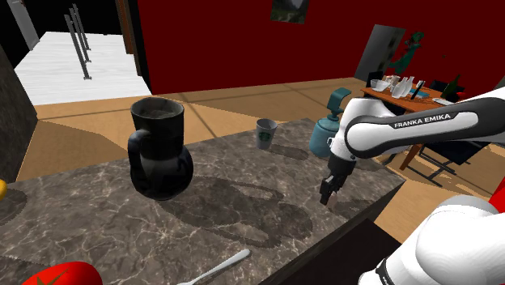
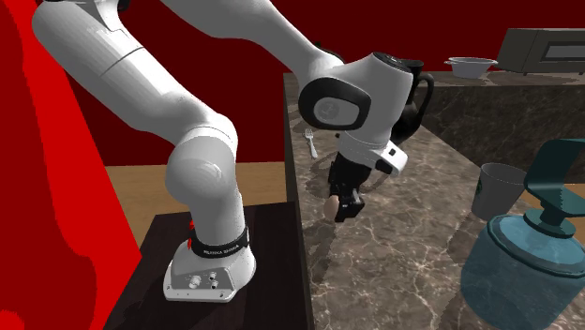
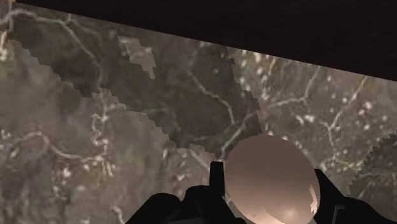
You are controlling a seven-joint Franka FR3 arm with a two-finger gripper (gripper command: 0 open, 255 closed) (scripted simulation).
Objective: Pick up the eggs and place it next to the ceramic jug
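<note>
A pale pinkish egg (image 3: 270,178) is clasped between the two black fingers of my gripper (image 3: 267,191). In the shoulder view the gripper (image 1: 330,194) hangs just over the dark marble counter (image 1: 243,202), close to its near right edge. The egg (image 2: 333,204) shows at the fingertips in the second exterior view. The jug (image 1: 159,150) is black and glossy. It stands upright on the counter, well off toward the shoulder view's left of the gripper. In the second exterior view the jug (image 2: 414,98) stands partly behind my wrist.
A grey cup (image 1: 266,133) and a teal bottle (image 1: 328,133) stand at the counter's far side. A fork (image 1: 218,269) and a red tomato (image 1: 61,275) lie near the front edge. A white bowl (image 2: 471,66) sits on another counter.
</note>
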